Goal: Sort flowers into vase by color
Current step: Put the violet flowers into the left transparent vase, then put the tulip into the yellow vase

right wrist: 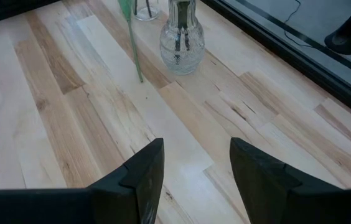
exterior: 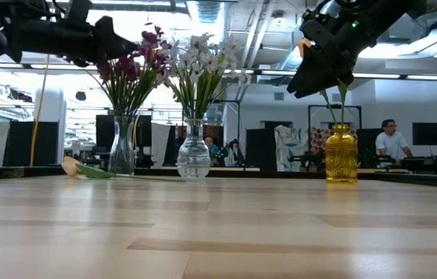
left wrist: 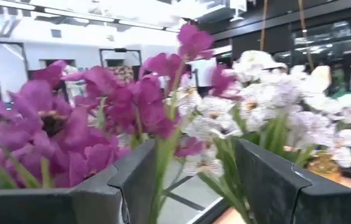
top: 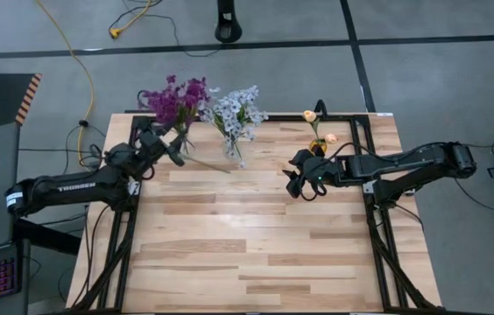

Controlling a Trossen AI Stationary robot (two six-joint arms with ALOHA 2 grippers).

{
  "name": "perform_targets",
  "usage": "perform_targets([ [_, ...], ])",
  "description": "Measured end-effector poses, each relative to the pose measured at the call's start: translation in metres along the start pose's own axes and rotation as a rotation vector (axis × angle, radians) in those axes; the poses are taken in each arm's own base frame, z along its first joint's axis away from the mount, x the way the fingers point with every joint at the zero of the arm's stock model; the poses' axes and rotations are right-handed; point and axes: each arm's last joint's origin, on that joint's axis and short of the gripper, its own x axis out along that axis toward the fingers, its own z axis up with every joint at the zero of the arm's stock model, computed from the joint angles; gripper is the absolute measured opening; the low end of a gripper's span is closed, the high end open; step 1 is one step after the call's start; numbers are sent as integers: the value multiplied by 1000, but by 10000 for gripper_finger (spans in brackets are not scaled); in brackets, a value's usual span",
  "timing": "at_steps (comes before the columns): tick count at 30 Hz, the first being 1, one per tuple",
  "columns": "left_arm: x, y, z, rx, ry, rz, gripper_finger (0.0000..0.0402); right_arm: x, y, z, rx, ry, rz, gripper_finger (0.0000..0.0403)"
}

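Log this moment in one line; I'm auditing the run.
left gripper: open, at purple flowers | right gripper: open, empty, by yellow vase | peach flower: lying on table

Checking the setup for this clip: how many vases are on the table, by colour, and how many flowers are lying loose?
Clear vases: 2 (purple bunch vase, white bunch vase)
Yellow vase: 1
Loose flower lying on the table: 1
Total: 4

Purple flowers (top: 175, 101) upright in vase (exterior: 122, 147), far-left.
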Motion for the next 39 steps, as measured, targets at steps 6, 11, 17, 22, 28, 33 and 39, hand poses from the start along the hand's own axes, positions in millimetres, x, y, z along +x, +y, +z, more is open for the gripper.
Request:
perform_targets([
  [6,-4,-3,3,8,-3,-23,204,0,0,0,0,0,0,209],
  [11,-5,-3,4,-36,-12,-33,204,0,0,0,0,0,0,209],
  [17,-5,-5,6,-190,-41,-112,204,0,0,0,0,0,0,209],
  [22,-5,-8,3,-225,-11,-196,204,0,0,0,0,0,0,209],
  [28,-6,-10,-3,-317,66,-244,204,0,0,0,0,0,0,209],
  [33,-8,-15,-10,-399,161,-361,204,0,0,0,0,0,0,209],
  [39,-10,-18,-18,-440,269,-420,204,0,0,0,0,0,0,209],
])
